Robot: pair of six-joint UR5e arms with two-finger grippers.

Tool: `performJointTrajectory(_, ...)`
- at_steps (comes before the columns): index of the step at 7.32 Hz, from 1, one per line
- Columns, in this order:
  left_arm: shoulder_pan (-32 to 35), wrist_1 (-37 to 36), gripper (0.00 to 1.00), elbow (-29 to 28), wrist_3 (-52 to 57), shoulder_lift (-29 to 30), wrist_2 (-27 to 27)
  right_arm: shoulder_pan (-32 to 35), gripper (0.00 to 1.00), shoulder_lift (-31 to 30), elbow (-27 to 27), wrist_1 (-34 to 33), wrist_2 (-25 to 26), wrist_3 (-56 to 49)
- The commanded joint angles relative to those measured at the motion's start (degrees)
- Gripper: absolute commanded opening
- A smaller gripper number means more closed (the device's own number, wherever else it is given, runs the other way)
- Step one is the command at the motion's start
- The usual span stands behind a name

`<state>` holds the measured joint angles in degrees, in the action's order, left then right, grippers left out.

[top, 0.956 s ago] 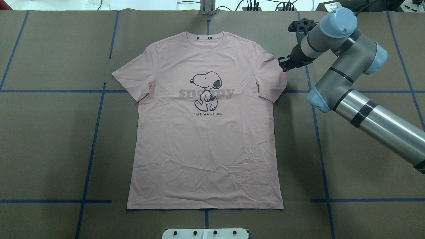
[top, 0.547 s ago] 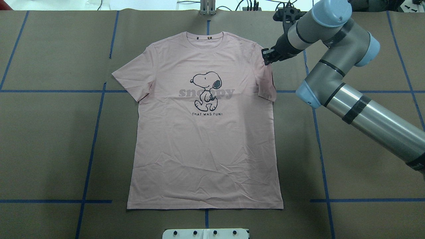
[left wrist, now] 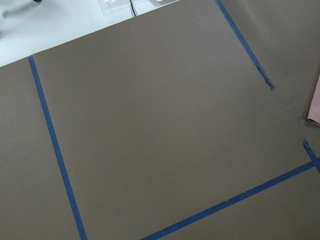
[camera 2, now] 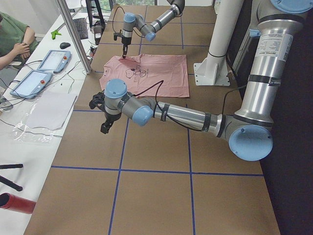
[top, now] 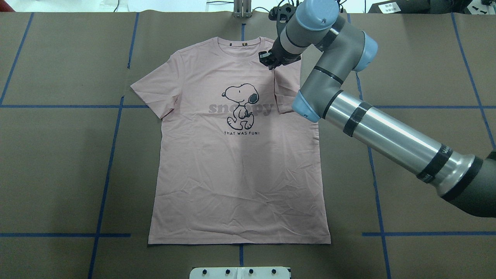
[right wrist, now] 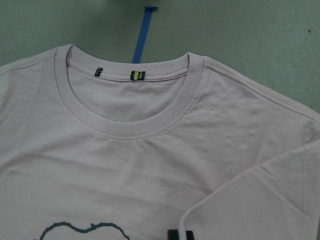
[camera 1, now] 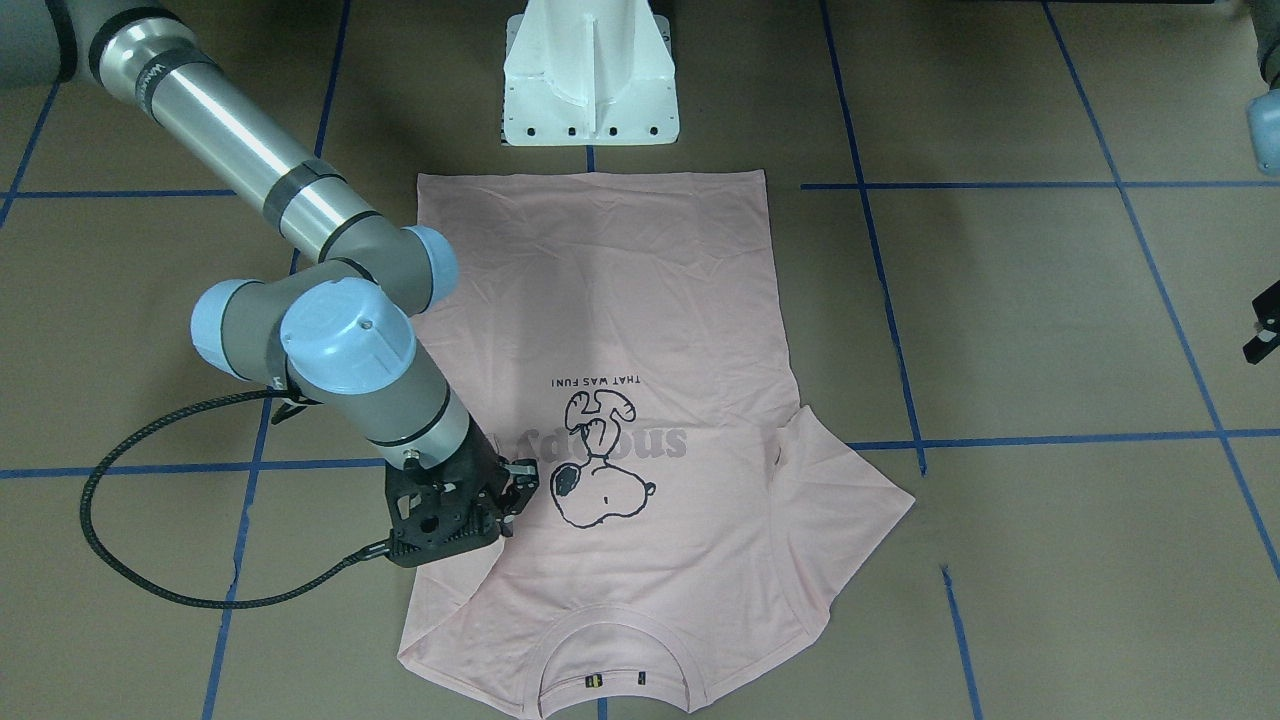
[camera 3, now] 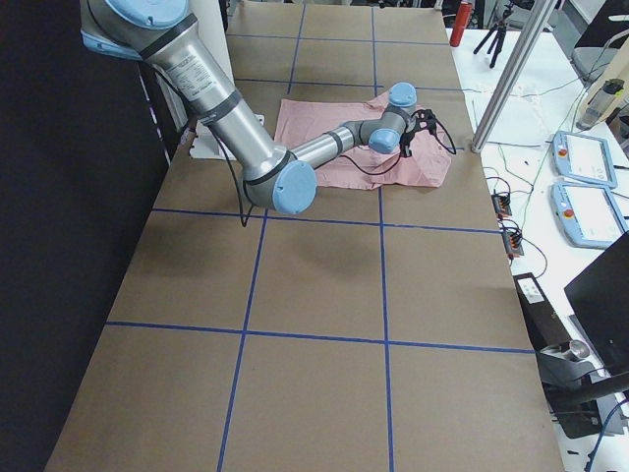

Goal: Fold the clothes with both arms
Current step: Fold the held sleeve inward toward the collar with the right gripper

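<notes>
Over T-shirt (top: pixel 240 174) chest; right jaws clamp sleeve (top: pixel 285 93)

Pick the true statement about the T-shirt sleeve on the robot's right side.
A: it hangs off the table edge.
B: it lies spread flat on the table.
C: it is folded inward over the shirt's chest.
C: the right gripper holds the sleeve turned in over the T-shirt.
</notes>
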<state>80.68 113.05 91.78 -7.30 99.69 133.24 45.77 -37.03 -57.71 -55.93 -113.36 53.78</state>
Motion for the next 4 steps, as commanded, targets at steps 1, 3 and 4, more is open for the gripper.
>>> performJointTrajectory(1,0.00,0.07,0.99,-0.02,0.00,0.24,0.00,-1.12,0.00,1.52,2.08,0.29,1.39,0.01)
performJointTrajectory(3,0.00,-0.02,0.99,-0.19,-0.26,0.50,0.00,-2.17,1.00,1.52,1.99,0.47,2.44,0.01)
performJointTrajectory(4,-0.09,-0.02,0.99,-0.28,-0.52,0.59,-0.09,-2.26,1.00,1.52,1.90,0.38,2.53,0.09)
